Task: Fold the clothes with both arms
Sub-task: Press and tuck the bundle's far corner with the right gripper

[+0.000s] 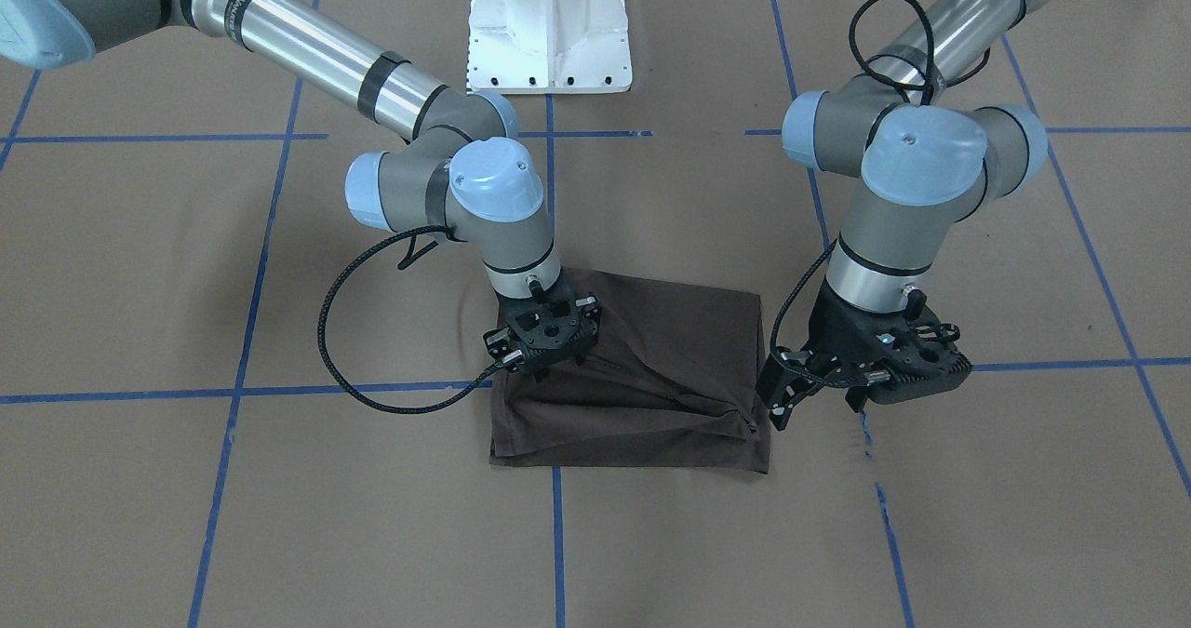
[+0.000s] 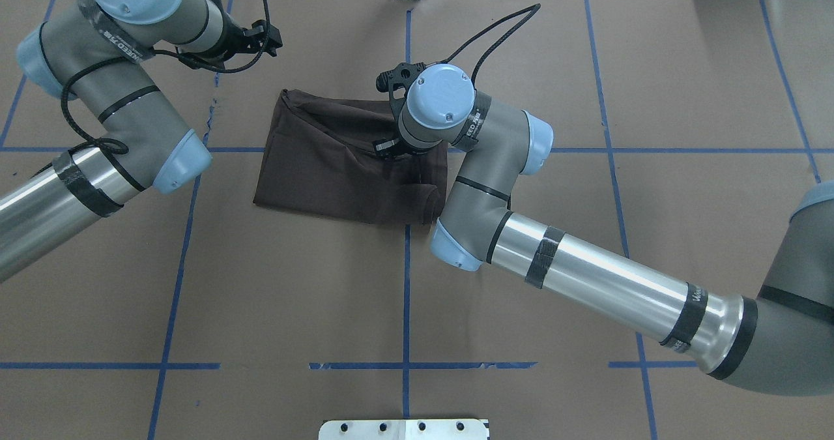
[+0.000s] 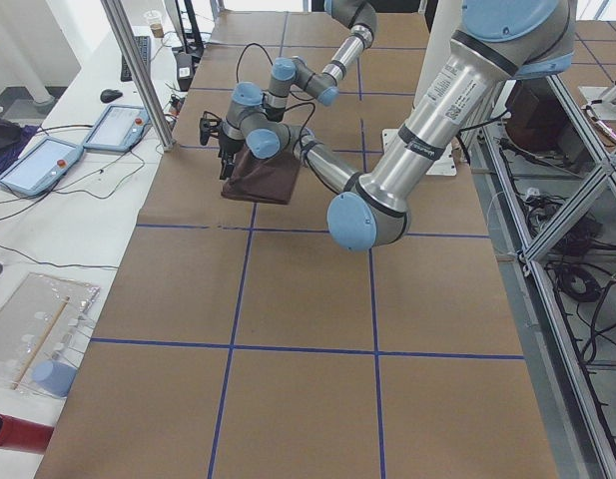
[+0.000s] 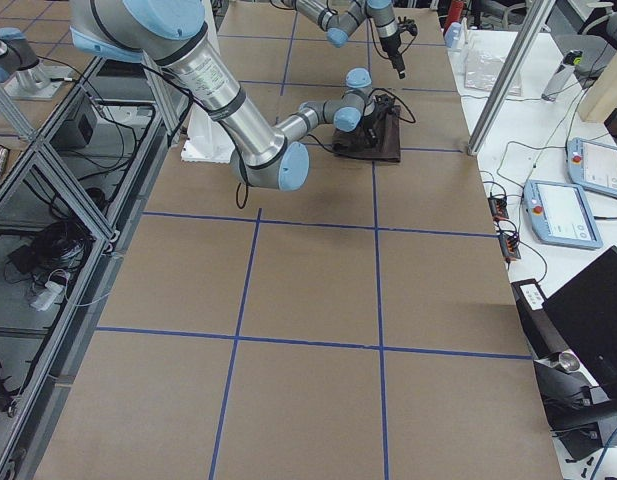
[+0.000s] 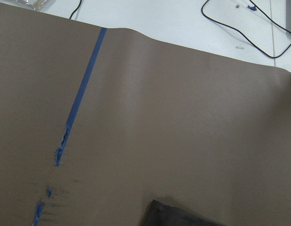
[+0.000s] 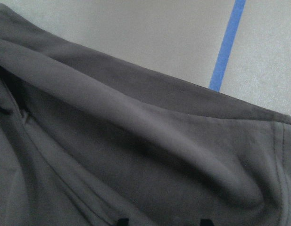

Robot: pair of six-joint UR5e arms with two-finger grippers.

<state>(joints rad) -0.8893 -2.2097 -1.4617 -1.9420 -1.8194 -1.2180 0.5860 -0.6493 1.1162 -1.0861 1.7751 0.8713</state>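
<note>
The clothes are one dark brown T-shirt (image 1: 651, 377), folded into a rough rectangle on the brown table, with a raised crease running to its corner nearest my left gripper. My right gripper (image 1: 544, 358) stands over the shirt's edge on the robot's right side, pointing down. Its fingertips (image 6: 122, 221) show apart over the cloth (image 6: 136, 141), so it is open. My left gripper (image 1: 777, 405) hangs open just beside the shirt's corner and holds nothing. The left wrist view catches only a corner of the shirt (image 5: 183, 216). From overhead the shirt (image 2: 326, 166) lies between both arms.
The white pedestal base (image 1: 549, 33) stands at the robot's side of the table. Blue tape lines (image 1: 558, 535) cross the brown cover, torn in one place (image 5: 60, 150). Tablets (image 3: 48, 165) and cables lie on a side table beyond the far edge.
</note>
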